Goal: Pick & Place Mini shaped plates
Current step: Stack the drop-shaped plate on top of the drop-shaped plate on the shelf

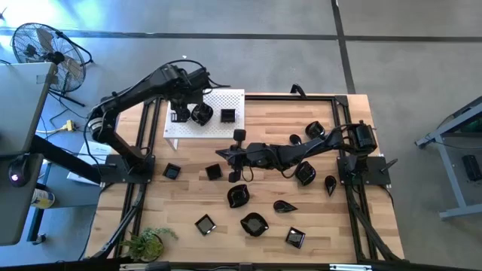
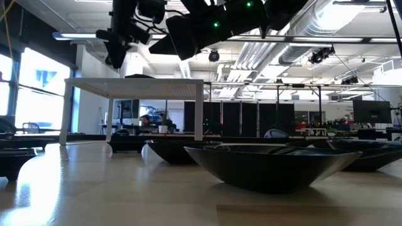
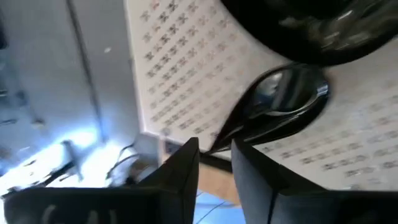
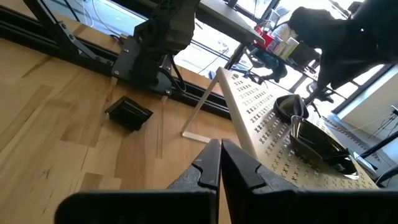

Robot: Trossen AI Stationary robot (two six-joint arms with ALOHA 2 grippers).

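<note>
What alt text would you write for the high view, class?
Left gripper hovers over the white board, which holds three black plates. Right gripper, shut, reaches across the wooden table, where about a dozen more plates lie scattered.

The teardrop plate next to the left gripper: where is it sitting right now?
The teardrop plate lies on the white perforated board at the table's far left, just ahead of the left gripper, beside a larger rounded plate.
</note>
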